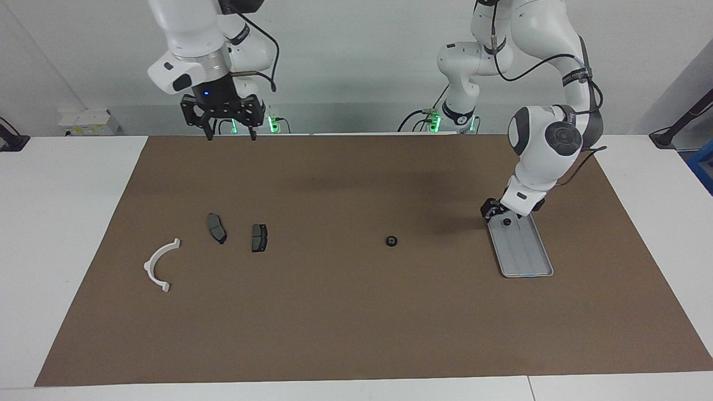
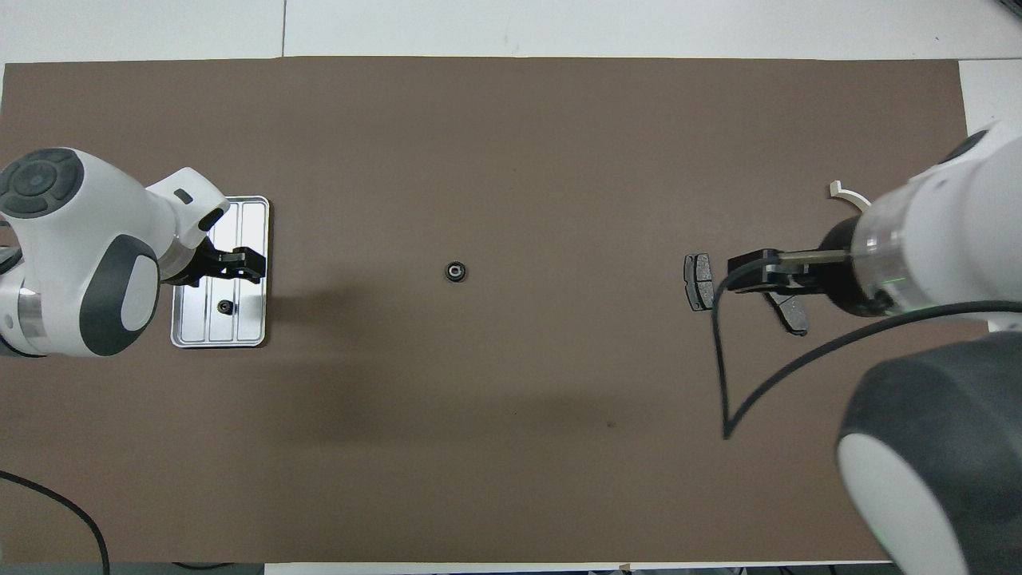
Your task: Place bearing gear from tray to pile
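Observation:
The bearing gear [image 1: 391,241] [image 2: 455,271], a small black ring, lies alone on the brown mat, midway between the tray and the pile. My left gripper [image 1: 494,210] [image 2: 235,266] hangs open and empty, low over the middle of the tray [image 1: 529,273] [image 2: 259,339]. A second small dark part [image 1: 507,221] [image 2: 225,306] sits in the tray just by the gripper. The pile is a white half-ring bracket [image 1: 159,264] and two dark plates [image 1: 216,228] [image 1: 259,237]. My right gripper [image 1: 232,135] hangs open, high over the pile.
The brown mat [image 1: 356,323] covers most of the white table. In the overhead view the right arm [image 2: 926,239] covers part of the bracket and stands over one plate [image 2: 790,318].

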You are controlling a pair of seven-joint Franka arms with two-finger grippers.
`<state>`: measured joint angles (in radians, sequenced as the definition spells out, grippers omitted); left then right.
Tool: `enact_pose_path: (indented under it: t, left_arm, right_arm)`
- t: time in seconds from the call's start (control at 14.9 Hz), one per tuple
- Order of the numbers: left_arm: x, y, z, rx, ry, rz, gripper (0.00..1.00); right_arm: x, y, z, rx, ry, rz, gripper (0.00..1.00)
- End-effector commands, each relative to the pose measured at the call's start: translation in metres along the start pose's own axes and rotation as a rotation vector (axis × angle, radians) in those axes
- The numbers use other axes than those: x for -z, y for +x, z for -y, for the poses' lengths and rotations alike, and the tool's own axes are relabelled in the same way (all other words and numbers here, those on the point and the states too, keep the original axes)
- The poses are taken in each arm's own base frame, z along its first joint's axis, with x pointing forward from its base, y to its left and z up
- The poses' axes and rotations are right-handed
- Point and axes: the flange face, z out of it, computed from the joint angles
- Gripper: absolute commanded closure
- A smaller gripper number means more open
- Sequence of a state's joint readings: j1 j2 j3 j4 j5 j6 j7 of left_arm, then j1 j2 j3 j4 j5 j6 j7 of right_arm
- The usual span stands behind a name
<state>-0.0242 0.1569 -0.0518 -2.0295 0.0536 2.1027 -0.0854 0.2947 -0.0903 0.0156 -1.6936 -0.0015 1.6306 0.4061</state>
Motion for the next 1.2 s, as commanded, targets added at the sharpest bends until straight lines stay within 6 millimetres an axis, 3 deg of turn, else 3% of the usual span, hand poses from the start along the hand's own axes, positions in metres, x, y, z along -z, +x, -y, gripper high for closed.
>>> enact_pose_path:
  t: [0.0,0.4,0.74,0.94,1.14]
  left_arm:
    - [-0.017,-0.018,0.022,-0.016,0.000,-0.026,0.23]
    - [-0.047,-0.037,0.021,0.027,-0.003,-0.021,0.29]
    - [-0.052,-0.041,0.030,0.050,-0.005,-0.028,0.38]
    - [-0.060,-0.043,0.029,0.053,-0.007,-0.034,0.42]
    - [-0.063,-0.043,0.029,0.053,-0.008,-0.041,0.46]
  right_arm:
    - [-0.038,-0.007,0.054,-0.114,0.027,0.003,0.00]
    - [-0.138,0.000,0.179,-0.305,0.035,0.008,0.00]
    - [-0.198,0.020,0.244,-0.336,0.037,-0.001,0.00]
    - [-0.253,0.017,0.296,-0.317,-0.028,-0.011,0.00]
    - [-0.281,0.025,0.314,-0.318,-0.036,-0.015,0.00]
